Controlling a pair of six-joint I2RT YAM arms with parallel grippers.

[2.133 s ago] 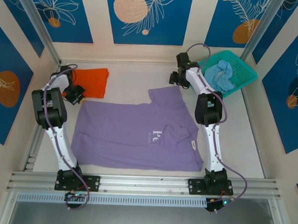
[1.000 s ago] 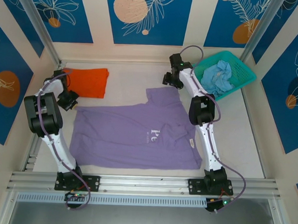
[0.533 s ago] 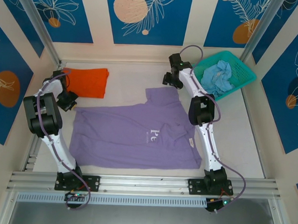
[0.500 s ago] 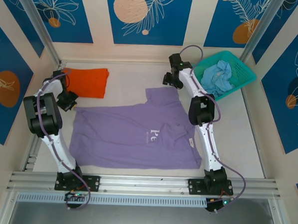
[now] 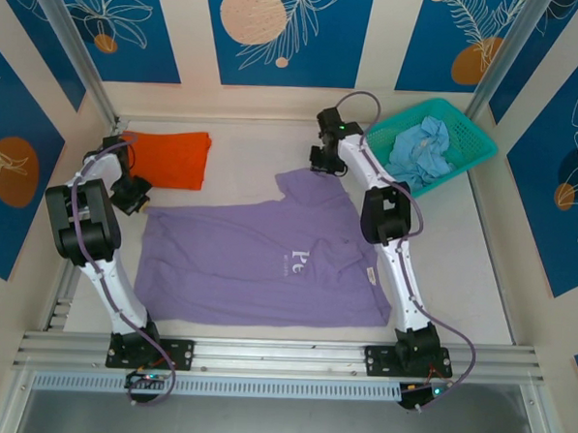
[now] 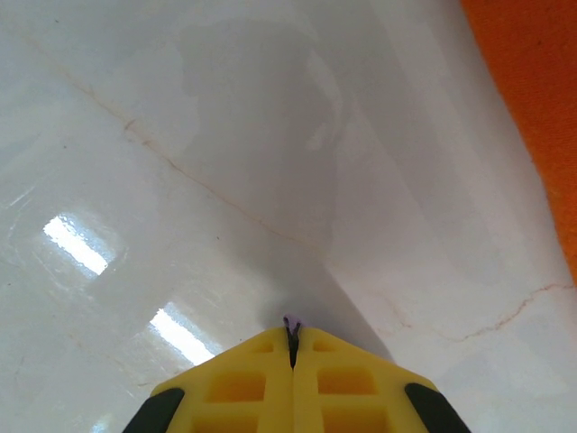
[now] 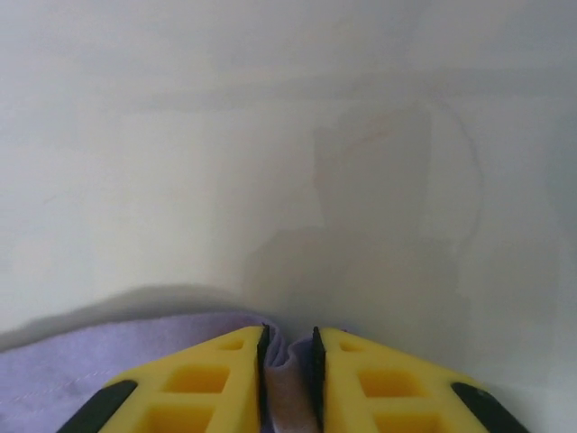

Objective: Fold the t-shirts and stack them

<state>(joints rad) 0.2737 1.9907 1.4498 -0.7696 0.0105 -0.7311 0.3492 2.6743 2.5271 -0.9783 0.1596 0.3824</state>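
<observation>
The right claw (image 7: 288,341) is pinching the lavender-purple cloth t-shirt (image 5: 267,259) at its far sleeve. The left claw (image 6: 291,332) is nipping its far-left corner. Its body is lying toward the counter's (image 5: 254,152) near edge.

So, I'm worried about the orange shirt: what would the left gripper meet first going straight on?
Likely just bare table; the left gripper aims past the orange t-shirt, which lies off to its side, though depth is unclear.

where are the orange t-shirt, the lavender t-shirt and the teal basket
orange t-shirt (image 5: 174,157), top view, middle of the folded cloth
lavender t-shirt (image 5: 238,258), top view, body left of the lettering
teal basket (image 5: 475,139), top view, bare mesh near its right corner
</observation>
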